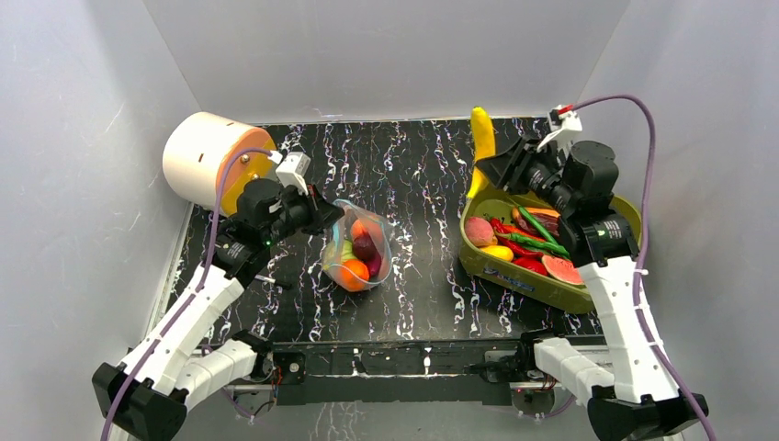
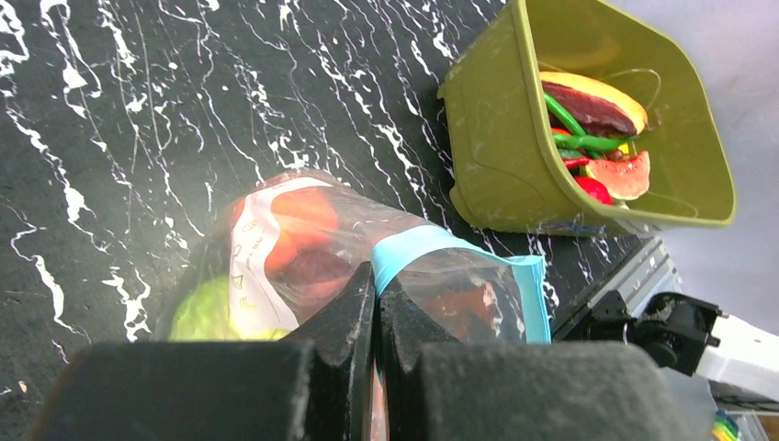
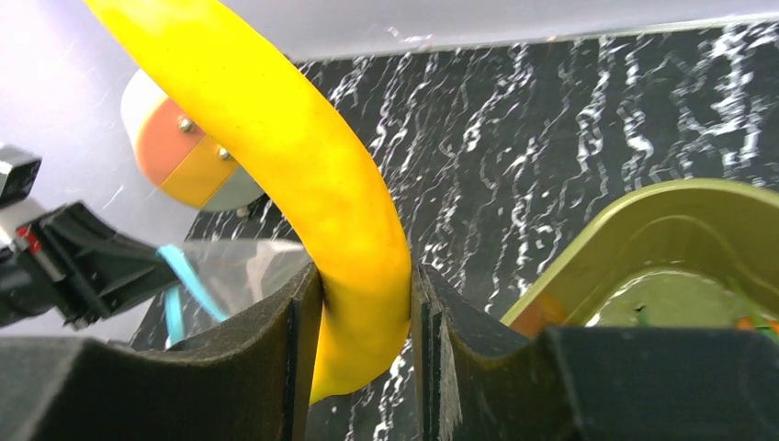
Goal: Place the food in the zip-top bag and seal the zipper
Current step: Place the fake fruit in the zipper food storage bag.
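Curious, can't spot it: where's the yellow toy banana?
Right side of the top view: the yellow plastic toy banana, gripped by the right fingers, beside the olive-green plastic bin.

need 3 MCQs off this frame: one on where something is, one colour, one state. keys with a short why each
1. The bin sits on which side of the table?
A) the robot's left
B) the robot's right
C) dead centre

2. The zipper of the bag is:
A) red
B) yellow
C) light blue

3. The right end effector is:
A) open and empty
B) shut on the banana
C) shut on the bag

Key:
1 B: in the top view the bin lies on the right half of the table.
2 C: a light blue strip crosses the bag's mouth in the left wrist view.
3 B: both fingers press the banana's sides in the right wrist view.
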Controlling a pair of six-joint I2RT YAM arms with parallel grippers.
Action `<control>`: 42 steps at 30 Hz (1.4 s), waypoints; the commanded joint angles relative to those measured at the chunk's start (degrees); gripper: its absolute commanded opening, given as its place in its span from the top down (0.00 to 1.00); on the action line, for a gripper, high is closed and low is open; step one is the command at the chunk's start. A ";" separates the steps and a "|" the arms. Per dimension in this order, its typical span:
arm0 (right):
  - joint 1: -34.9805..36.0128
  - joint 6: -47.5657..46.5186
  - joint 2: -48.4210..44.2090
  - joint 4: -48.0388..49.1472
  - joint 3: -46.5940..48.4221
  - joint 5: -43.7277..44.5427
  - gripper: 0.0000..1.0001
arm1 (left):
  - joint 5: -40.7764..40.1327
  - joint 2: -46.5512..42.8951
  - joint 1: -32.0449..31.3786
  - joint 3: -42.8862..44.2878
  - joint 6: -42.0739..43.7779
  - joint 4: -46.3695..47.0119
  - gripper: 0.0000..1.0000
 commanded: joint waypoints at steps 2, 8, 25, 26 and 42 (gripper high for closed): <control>6.72 3.75 -0.29 5.36 -0.67 -0.07 0.82 | -6.08 2.26 -0.25 4.66 1.48 4.36 1.00; 14.65 11.80 0.44 7.86 -2.96 -1.55 0.82 | -10.31 4.97 -0.24 6.98 5.85 5.18 1.00; 39.75 20.99 16.73 9.73 -2.25 4.21 0.81 | 5.71 0.49 -0.24 -1.99 -3.74 8.21 1.00; 40.43 21.81 17.56 9.55 -2.61 3.78 0.81 | 6.24 0.50 -0.24 -1.85 -3.56 8.22 1.00; 41.47 22.86 20.39 -1.57 -3.33 12.47 0.81 | 12.47 0.06 -0.24 -2.89 -2.47 10.82 1.00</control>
